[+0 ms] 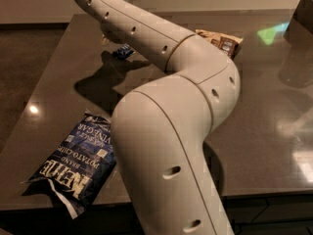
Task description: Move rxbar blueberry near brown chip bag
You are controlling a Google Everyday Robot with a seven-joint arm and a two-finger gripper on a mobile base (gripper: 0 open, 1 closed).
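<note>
Jaws cannot be read as open or closed from the camera view. The gripper is almost wholly hidden behind the robot's own arm, and only a pale tip of it shows at the far left of the bench. Just right of that tip sits the rxbar blueberry, a small dark-blue wrapper partly covered by the arm. Whether the gripper is touching it or only close above it cannot be told. The brown chip bag lies farther right along the far side, half hidden behind the arm's elbow and well apart from the bar.

By the look of it the task is at the grasp or first-lift stage, since the bar is not yet near the bag. The next move calls for a secure hold on the thin wrapper. After that comes a carry to the right along the far part of the bench, set down beside the bag's left side.

Open room looks good. The dark surface between bar and bag is bare, and the far edge lies a little beyond both. The blue Kettle bag lies at the near left, its lower corner seemingly over the near edge, well off the likely path. A dark object stands at the far right corner, beyond the brown bag.
</note>
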